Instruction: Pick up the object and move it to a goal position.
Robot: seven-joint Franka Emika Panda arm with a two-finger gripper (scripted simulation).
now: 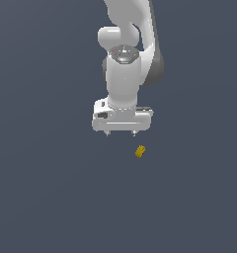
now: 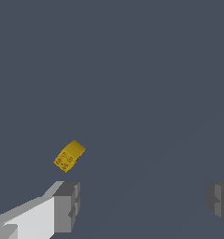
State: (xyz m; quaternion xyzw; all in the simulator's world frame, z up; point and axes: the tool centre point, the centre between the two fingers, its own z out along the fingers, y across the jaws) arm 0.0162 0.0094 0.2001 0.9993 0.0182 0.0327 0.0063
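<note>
The object (image 1: 139, 151) is a tiny mustard-yellow blocky piece lying on the dark grey surface, just below and slightly toward the exterior view's right of my gripper (image 1: 121, 133). The white gripper points down and stands open, with nothing between its fingers. In the wrist view the object (image 2: 69, 156) lies apart from the gripper (image 2: 144, 205), beyond one grey fingertip (image 2: 67, 205); the other fingertip (image 2: 221, 201) shows at the picture's edge. The object is not between the fingers and is not touched.
The white arm (image 1: 124, 59) rises behind the gripper toward the top of the exterior view. The flat dark grey surface (image 1: 51, 197) fills everything else in view.
</note>
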